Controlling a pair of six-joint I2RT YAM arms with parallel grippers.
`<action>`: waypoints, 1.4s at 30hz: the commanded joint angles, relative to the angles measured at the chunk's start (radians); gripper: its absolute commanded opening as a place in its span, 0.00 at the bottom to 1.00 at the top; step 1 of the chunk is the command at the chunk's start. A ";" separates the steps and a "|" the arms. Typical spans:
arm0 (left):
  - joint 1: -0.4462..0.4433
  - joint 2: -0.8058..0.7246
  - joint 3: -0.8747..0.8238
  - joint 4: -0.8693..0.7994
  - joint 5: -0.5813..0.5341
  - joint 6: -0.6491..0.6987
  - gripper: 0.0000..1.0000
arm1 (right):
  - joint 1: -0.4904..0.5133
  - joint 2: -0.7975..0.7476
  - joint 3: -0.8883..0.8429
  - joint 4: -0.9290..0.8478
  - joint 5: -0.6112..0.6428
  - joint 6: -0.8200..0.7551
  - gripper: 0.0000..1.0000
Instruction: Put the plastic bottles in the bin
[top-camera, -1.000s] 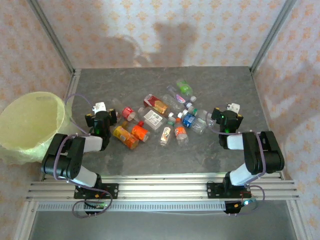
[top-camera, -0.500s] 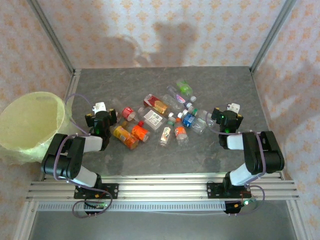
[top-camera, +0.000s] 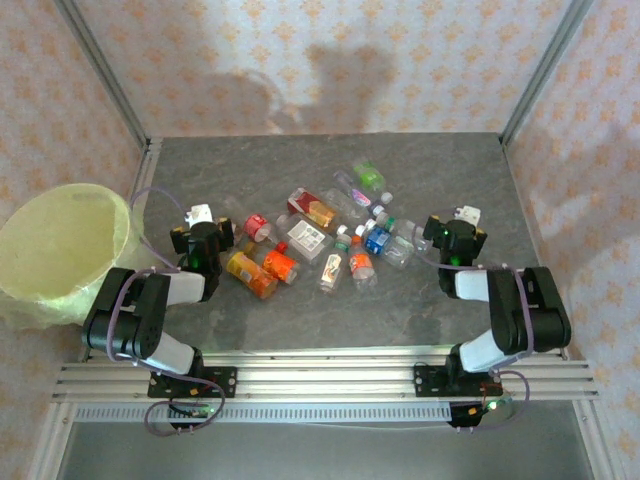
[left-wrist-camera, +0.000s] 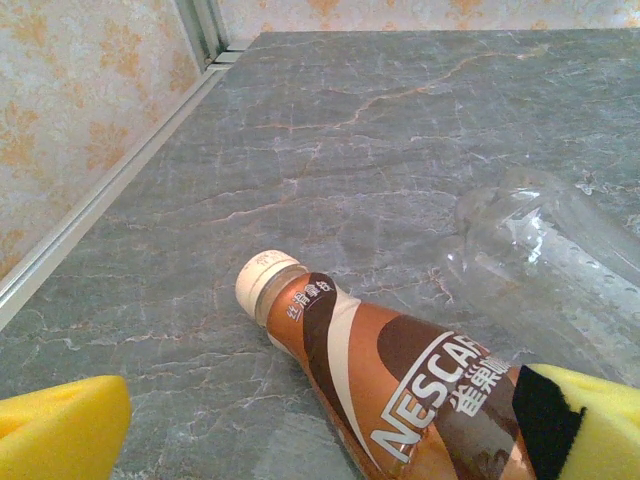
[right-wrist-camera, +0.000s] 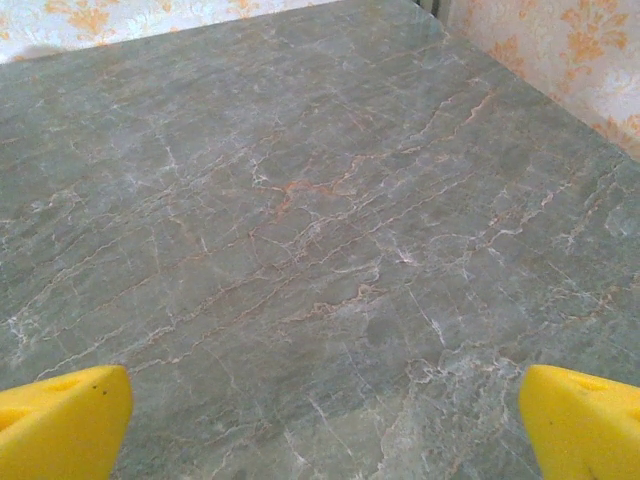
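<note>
The plastic bottles (top-camera: 320, 240) lie in a loose heap at the table's middle, among them two orange ones (top-camera: 252, 275), a red-labelled one (top-camera: 313, 208) and a green-capped one (top-camera: 370, 176). The bin (top-camera: 60, 250), lined with a pale yellow-green bag, stands off the table's left edge. My left gripper (top-camera: 205, 232) sits low at the heap's left side, open. Seen from its wrist, a brown Nescafe bottle (left-wrist-camera: 400, 380) with a cream cap lies between the yellow pads (left-wrist-camera: 60, 435), close to the right one, with a clear bottle (left-wrist-camera: 545, 270) just beyond. At the heap's right, my right gripper (top-camera: 455, 232) is open over bare table (right-wrist-camera: 320, 250).
The grey marble table (top-camera: 330, 320) has metal frame posts at its back corners (top-camera: 515, 125) and patterned walls around it. A rail (left-wrist-camera: 110, 190) runs along the table's front edge. Bare tabletop stretches behind the heap and in front of it.
</note>
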 joint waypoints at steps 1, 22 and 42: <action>-0.004 -0.029 0.020 -0.011 -0.008 -0.006 1.00 | 0.002 -0.109 0.072 -0.160 0.029 -0.001 0.99; -0.160 -0.225 0.451 -0.809 -0.112 -0.346 1.00 | -0.001 -0.031 0.438 -0.859 -0.555 -0.506 0.99; -0.225 -0.200 0.609 -1.079 0.065 -0.700 1.00 | -0.036 0.183 0.597 -1.102 -0.480 -0.692 0.95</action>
